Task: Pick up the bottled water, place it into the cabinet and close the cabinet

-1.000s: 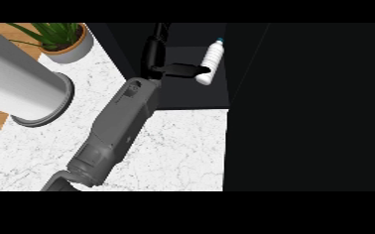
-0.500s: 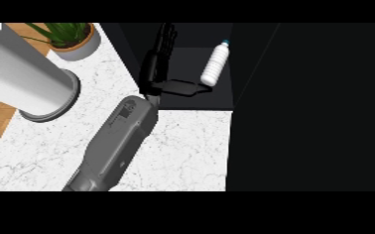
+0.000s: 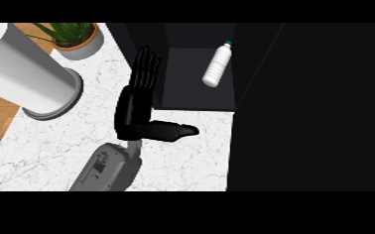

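Note:
The bottled water (image 3: 218, 65), white with a blue cap, lies inside the dark cabinet (image 3: 192, 91), close to its right wall, with nothing touching it. My left hand (image 3: 135, 105) is at the cabinet's left front corner, over the marble counter. The hand is open: its fingers (image 3: 146, 68) point straight away from me along the cabinet's left side, and its thumb (image 3: 174, 130) sticks out to the right in front of the opening. A clear gap separates the hand from the bottle. My right hand shows nowhere.
A tall grey cylinder (image 3: 33, 82) stands at the left on the white marble counter (image 3: 183, 153). Behind it is a potted plant (image 3: 73, 38). A large dark panel (image 3: 304, 109) fills the right side of the view.
My left hand has let go of the bottle and drawn back out of the cabinet toward me and to the left. The bottle stays lying inside.

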Robot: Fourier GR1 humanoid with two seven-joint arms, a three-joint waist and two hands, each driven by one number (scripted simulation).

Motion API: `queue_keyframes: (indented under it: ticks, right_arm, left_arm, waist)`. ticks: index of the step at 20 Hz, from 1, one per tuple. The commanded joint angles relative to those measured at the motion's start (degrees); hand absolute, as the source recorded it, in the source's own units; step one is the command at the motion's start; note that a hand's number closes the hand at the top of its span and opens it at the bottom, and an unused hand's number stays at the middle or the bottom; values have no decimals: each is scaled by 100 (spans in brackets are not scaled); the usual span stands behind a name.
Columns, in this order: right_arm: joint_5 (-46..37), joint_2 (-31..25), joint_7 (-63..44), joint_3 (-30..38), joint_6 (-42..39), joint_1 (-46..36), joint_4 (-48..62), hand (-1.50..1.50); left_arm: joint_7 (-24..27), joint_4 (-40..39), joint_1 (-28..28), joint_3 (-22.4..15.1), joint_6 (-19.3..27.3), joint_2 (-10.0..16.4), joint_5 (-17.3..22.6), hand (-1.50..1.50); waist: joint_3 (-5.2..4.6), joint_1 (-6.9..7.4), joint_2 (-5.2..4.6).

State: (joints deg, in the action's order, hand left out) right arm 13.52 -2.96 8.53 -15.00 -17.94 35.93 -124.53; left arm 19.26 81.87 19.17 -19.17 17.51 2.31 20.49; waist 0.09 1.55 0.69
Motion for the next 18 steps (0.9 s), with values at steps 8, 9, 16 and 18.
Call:
queue_keyframes:
  ticks: [8, 9, 16, 18]
  right_arm:
    - [-588, -610, 116, -258, -500, 122, -178, 150]
    - [-771, -599, 181, -457, -535, 246, -119, 150]
    - [-896, -1164, -320, -941, -1108, 74, -706, 150]
    - [-1224, -1024, -617, -1417, -969, -23, -768, 150]
  left_arm:
    - [-790, 3477, -2582, -1093, 214, 769, -237, -150]
    - [-813, 3743, -2747, -863, 13, 1054, -62, -150]
    - [-71, 4318, -3996, -672, -170, 1323, 7, -150]
    - [161, 4412, -4349, -364, -516, 1586, 269, -150]
  waist:
    - [-9, -85, -27]
    - [-10, -90, -29]
    - [-14, -51, -33]
    - [-23, -15, -36]
